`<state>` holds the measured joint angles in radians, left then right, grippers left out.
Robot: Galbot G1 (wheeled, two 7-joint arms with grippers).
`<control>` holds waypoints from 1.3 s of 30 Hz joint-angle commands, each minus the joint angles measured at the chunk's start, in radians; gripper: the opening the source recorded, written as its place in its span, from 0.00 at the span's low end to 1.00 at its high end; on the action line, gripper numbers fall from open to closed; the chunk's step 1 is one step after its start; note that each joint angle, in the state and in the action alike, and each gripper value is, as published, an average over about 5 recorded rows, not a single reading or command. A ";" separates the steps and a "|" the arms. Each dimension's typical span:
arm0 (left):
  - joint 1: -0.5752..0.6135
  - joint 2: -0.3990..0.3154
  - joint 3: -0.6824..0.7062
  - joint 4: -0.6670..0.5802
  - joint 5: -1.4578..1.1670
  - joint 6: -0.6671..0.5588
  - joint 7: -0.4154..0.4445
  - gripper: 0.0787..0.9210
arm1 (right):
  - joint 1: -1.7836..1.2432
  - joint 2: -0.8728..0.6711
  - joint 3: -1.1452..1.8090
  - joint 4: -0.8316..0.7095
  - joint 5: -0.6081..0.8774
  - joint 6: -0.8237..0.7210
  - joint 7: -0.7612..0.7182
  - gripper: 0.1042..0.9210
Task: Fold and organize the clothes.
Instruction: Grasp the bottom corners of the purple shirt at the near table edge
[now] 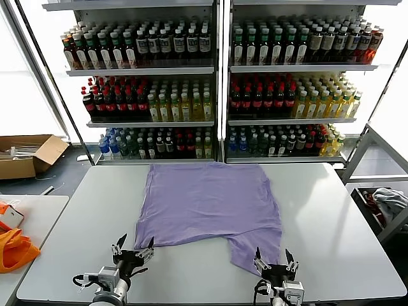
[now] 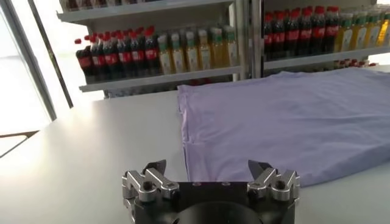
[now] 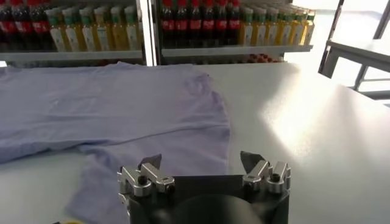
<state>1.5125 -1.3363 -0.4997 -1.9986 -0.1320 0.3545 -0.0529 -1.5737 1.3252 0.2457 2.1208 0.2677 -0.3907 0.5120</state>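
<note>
A lavender T-shirt (image 1: 207, 207) lies spread flat on the white tabletop (image 1: 331, 223), roughly in the middle and reaching almost to the far edge. Its body is partly folded into a broad rectangle, and one sleeve or flap hangs out toward the near edge on the robot's right side.

The left gripper (image 1: 133, 248) hovers low over the near edge of the tabletop, just beside the shirt's near left corner, with its two fingers spread wide and nothing between them. In the left wrist view the gripper (image 2: 210, 176) faces the shirt's (image 2: 286, 122) folded edge, apart from it.

The right gripper (image 1: 276, 261) sits near the near edge as well, at the tip of the hanging flap, fingers equally wide apart and empty. The right wrist view shows this gripper (image 3: 203, 165) above the shirt's (image 3: 122, 109) fabric.

Behind the table stand shelves of bottled drinks (image 1: 217, 89). An orange cloth bag (image 1: 14, 248) rests on a side table (image 1: 38, 210) to the left, and a cardboard box (image 1: 29, 155) sits on the floor beyond.
</note>
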 commanded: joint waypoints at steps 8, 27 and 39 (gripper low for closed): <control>-0.008 0.006 -0.003 0.022 -0.029 0.008 -0.001 0.88 | 0.000 0.007 -0.010 -0.024 0.000 0.004 0.004 0.88; 0.017 0.001 0.022 0.016 -0.012 0.012 -0.004 0.86 | -0.015 0.008 -0.013 -0.044 0.021 0.007 0.010 0.86; 0.017 -0.011 0.042 0.013 0.005 0.019 0.006 0.48 | -0.018 0.002 -0.013 -0.027 0.023 0.024 0.013 0.46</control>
<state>1.5281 -1.3421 -0.4657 -1.9899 -0.1351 0.3717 -0.0505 -1.5903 1.3268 0.2322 2.0886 0.2892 -0.3685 0.5243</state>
